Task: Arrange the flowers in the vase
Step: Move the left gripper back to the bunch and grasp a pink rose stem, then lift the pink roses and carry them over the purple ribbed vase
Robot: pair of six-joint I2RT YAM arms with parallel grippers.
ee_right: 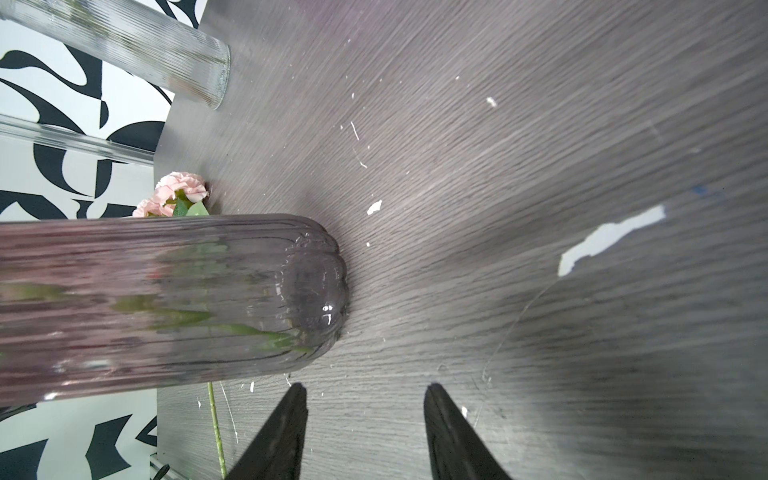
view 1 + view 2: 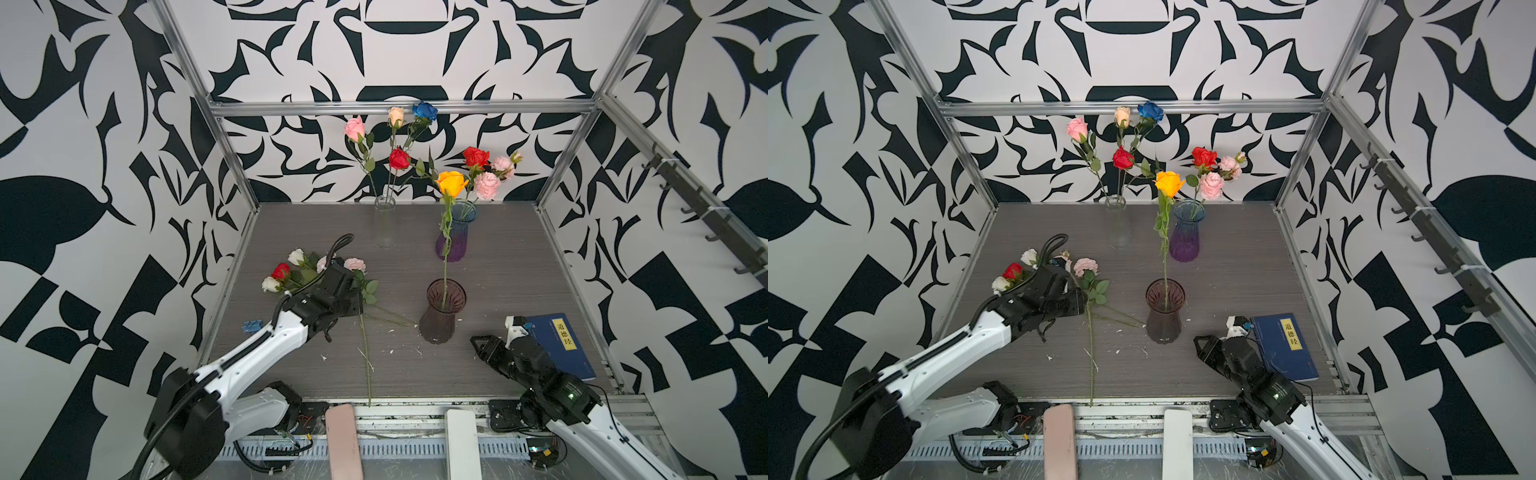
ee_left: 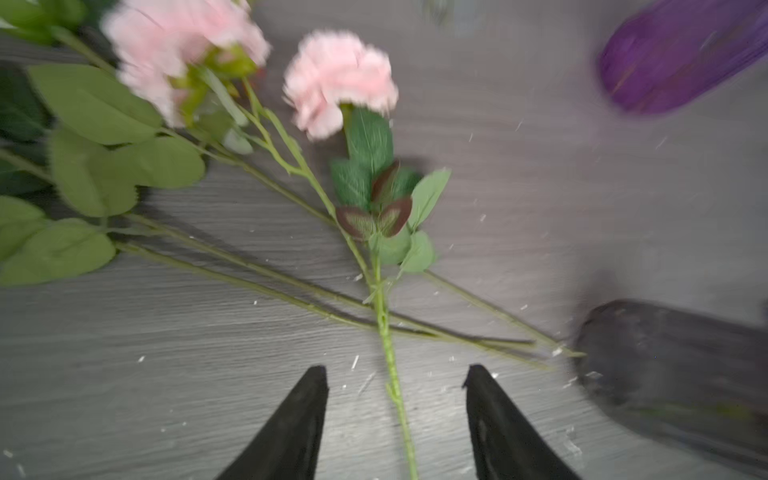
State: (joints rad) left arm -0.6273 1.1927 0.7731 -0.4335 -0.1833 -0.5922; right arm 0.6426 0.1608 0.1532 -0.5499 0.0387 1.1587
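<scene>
Since the carnation (image 3: 338, 81) lies flat with its stem (image 3: 384, 332) between the parted jaws of the left gripper (image 3: 395, 370), nothing is gripped. Light and whippy, it is best pinched on bare stem ahead of the tips. The right gripper (image 1: 365, 388) is open, empty, beside the vase (image 1: 166, 299).

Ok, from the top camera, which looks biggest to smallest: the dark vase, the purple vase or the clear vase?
1. The dark vase and the purple vase look nearly alike. The dark one stands nearer the camera, so I won't rank them.
2. The clear vase is the slimmest and looks smallest.
</scene>
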